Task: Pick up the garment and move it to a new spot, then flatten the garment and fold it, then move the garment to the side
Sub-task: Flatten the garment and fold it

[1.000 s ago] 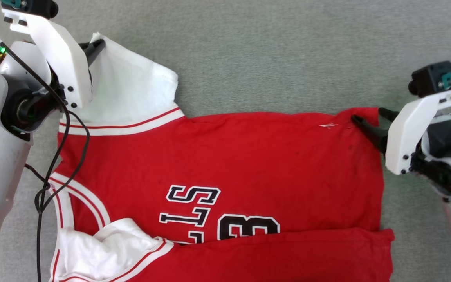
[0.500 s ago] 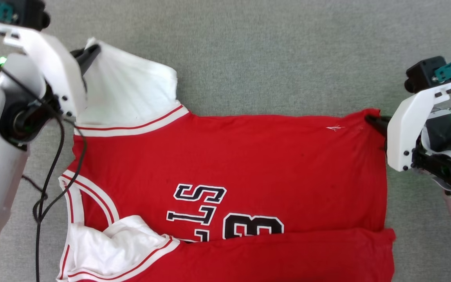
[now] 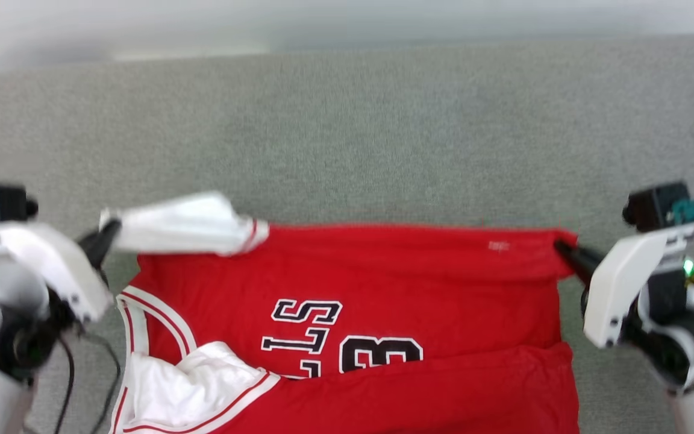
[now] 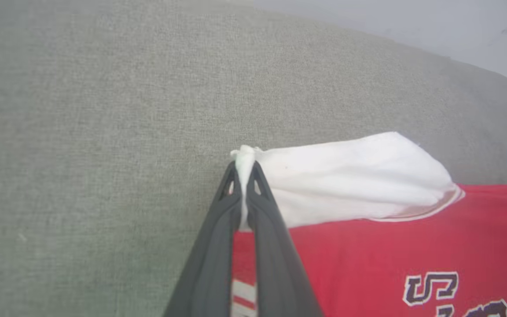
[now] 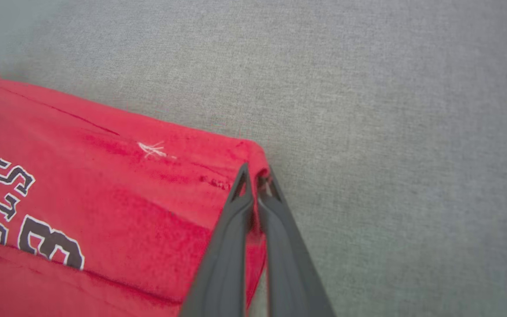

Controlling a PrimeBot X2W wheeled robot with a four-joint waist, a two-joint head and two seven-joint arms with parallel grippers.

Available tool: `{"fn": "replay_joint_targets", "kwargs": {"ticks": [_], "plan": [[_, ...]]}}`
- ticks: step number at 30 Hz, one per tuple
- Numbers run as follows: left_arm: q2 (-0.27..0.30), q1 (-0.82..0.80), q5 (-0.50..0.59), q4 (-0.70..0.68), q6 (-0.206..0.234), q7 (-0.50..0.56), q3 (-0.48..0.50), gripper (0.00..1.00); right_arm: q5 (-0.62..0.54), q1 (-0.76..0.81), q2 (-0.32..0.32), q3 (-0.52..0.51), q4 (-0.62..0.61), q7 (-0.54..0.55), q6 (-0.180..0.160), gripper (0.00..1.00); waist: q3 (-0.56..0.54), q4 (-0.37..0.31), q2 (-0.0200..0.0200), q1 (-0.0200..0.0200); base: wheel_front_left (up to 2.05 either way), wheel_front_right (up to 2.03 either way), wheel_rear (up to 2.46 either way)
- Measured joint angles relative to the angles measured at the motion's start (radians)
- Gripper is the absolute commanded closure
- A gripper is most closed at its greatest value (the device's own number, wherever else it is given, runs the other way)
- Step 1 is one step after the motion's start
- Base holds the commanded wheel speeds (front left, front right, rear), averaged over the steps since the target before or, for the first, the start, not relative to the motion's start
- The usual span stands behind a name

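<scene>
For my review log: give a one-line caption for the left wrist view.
Left gripper pinching the garment by its white sleeve tip, over a grey fabric surface.

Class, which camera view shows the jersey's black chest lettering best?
Head view: the lettering sits central, most complete. Right wrist view shows that lettering slanted at its left edge; left wrist view catches only part of it, in the lower right corner.
</scene>
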Motion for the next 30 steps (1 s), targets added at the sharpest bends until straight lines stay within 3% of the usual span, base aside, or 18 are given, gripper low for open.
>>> {"fn": "replay_joint_targets", "kwargs": {"ticks": [9,15,19,20,21,22,30], "plan": [[-0.005,0.326,-0.067,-0.109,0.082,-0.053,0.033,1.00,0.013,0.223,0.051,-0.029,-0.032,-0.065,0.000,1.00,-0.096,0.006,0.0000,-0.0001,0.00,0.00,0.00],[-0.010,0.493,-0.116,-0.178,0.140,-0.078,0.066,1.00,0.023,0.335,0.086,-0.086,-0.022,-0.114,0.000,1.00,-0.108,0.011,0.0000,-0.0002,0.00,0.00,0.00],[-0.036,0.531,-0.132,-0.179,0.152,-0.067,0.049,1.00,0.024,0.370,0.110,-0.098,-0.001,-0.145,0.000,1.00,-0.105,0.008,0.0000,-0.0002,0.00,0.00,0.00],[-0.040,0.532,-0.129,-0.176,0.155,-0.069,0.043,0.75,0.023,0.380,0.118,-0.102,0.010,-0.155,0.000,0.62,-0.105,0.009,0.0000,-0.0001,0.00,0.00,0.00],[-0.046,0.531,-0.122,-0.174,0.156,-0.073,0.038,0.29,0.020,0.392,0.130,-0.111,0.016,-0.173,0.000,0.00,-0.106,0.011,0.0000,-0.0001,0.00,0.00,0.00],[-0.056,0.530,-0.119,-0.170,0.156,-0.081,0.034,0.00,0.014,0.400,0.144,-0.118,0.018,-0.191,0.000,0.00,-0.107,0.013,0.0000,-0.0001,0.00,0.00,0.00],[-0.063,0.484,-0.008,-0.179,0.156,-0.187,0.009,0.00,-0.036,0.427,0.195,-0.129,-0.046,-0.309,0.000,0.00,-0.121,0.017,0.0000,-0.0001,0.00,0.00,0.00]]}}
